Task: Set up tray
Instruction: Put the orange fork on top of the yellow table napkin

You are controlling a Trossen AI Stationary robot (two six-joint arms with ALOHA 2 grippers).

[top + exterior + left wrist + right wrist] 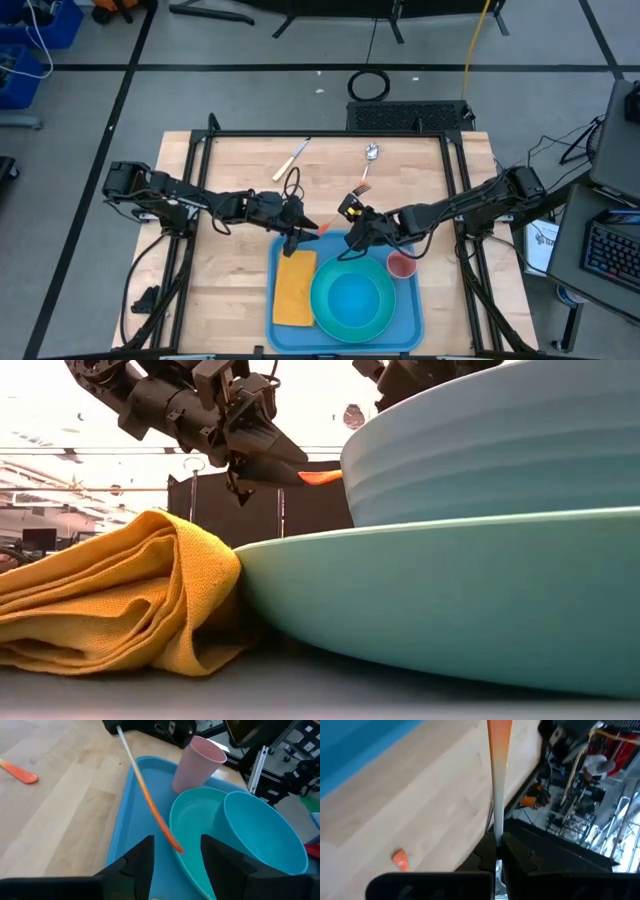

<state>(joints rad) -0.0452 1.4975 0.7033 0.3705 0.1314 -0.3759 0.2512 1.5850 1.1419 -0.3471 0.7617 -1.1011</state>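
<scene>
The tray (412,300) lies on the table's near edge; above its far rim the right gripper (497,851) is clamped on an orange-handled utensil (150,802), whose orange end reaches between the parted fingers of the left gripper (176,851).

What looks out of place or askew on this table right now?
An orange-handled utensil hangs in the air between the arms, gripped by the right gripper, its orange end between the left gripper's jaws. The yellow napkin lies folded against the plate on the tray.
</scene>
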